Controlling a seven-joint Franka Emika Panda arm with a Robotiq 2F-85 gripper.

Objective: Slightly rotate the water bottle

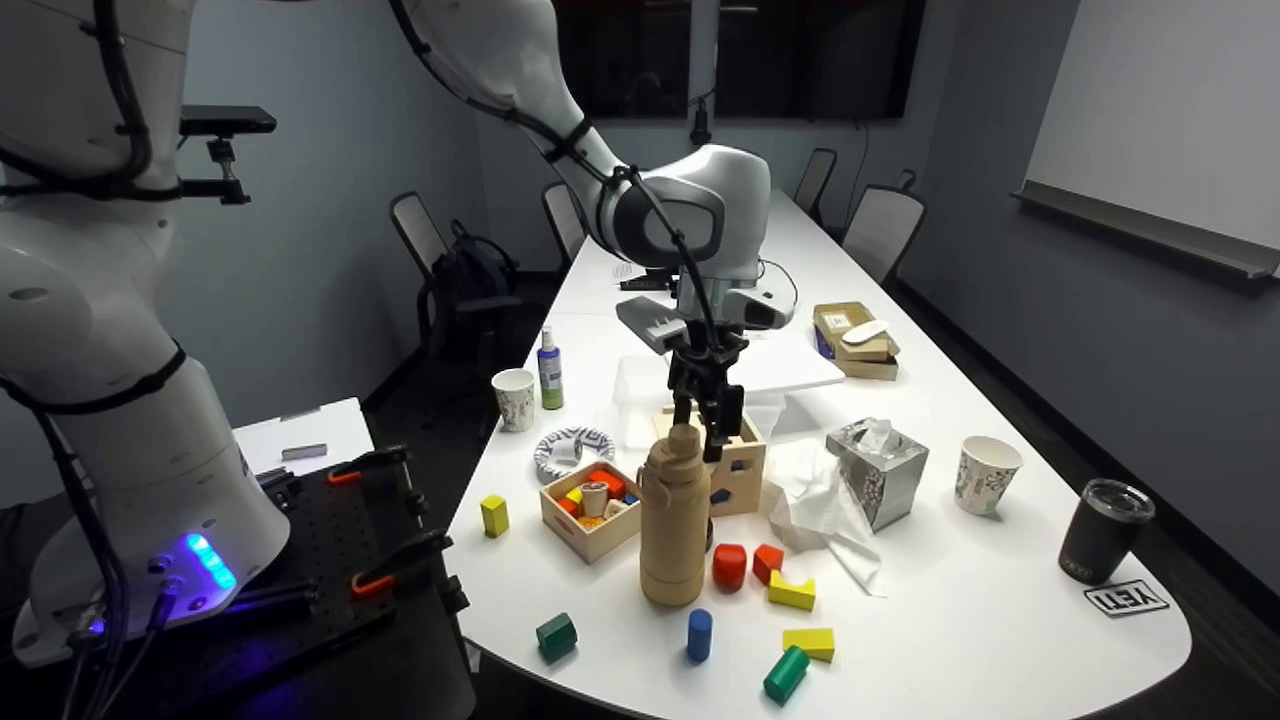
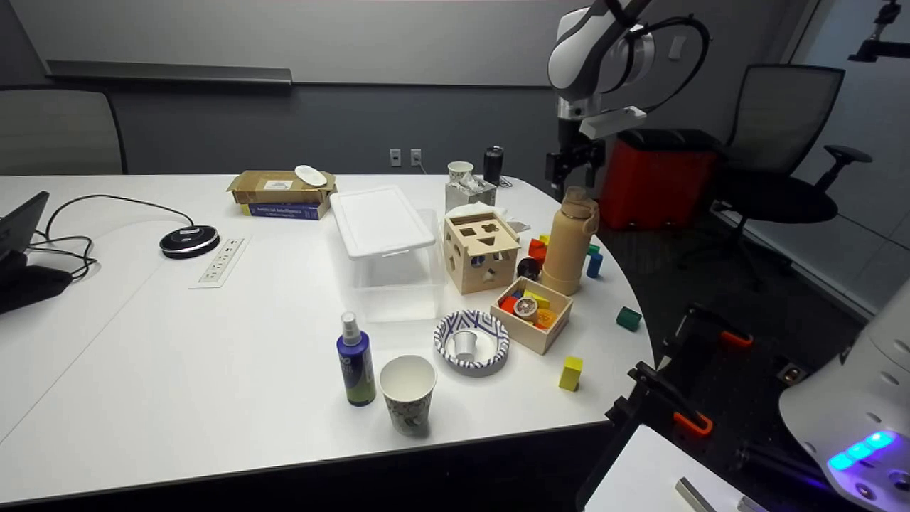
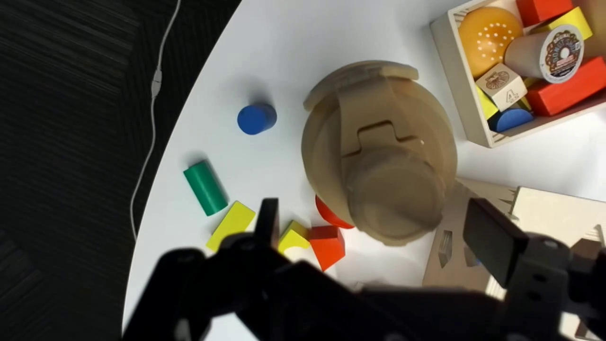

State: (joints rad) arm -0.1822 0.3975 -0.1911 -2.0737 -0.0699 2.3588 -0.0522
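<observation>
Water bottle (image 1: pixel 673 540), one, tan, upright on the white table (image 1: pixel 960 630), near its rounded end in both exterior views. Robotiq gripper (image 3: pixel 373 203), one, spread, near the bottle's top: the two fingers (image 3: pixel 494 239) stand well apart in the wrist view, clear of the cap (image 3: pixel 395 196). With the bottle as dial centre in that view, a blue cylinder (image 3: pixel 255 118) stands between nine and ten o'clock, an open wooden box (image 3: pixel 465 78) at two, a shape sorter (image 3: pixel 554 208) at four. In an exterior view, same centre: toy blocks (image 1: pixel 792 592) outside the box, eight (three yellow, two red, two green, one blue); patterned paper cups (image 1: pixel 986 480), two, at ten and near three; black tumbler (image 1: pixel 1103 535), one, at three, beside a label (image 1: pixel 1127 598) reading "YETI". Further legible text: "Artificial Intelligence" on the spine of a blue book (image 2: pixel 284 211) under a cardboard box (image 2: pixel 259 188); "DONUT SHOP" on the coffee pod (image 3: pixel 544 54) and "4" on a pale cube (image 3: pixel 503 86), both in the wooden box.
</observation>
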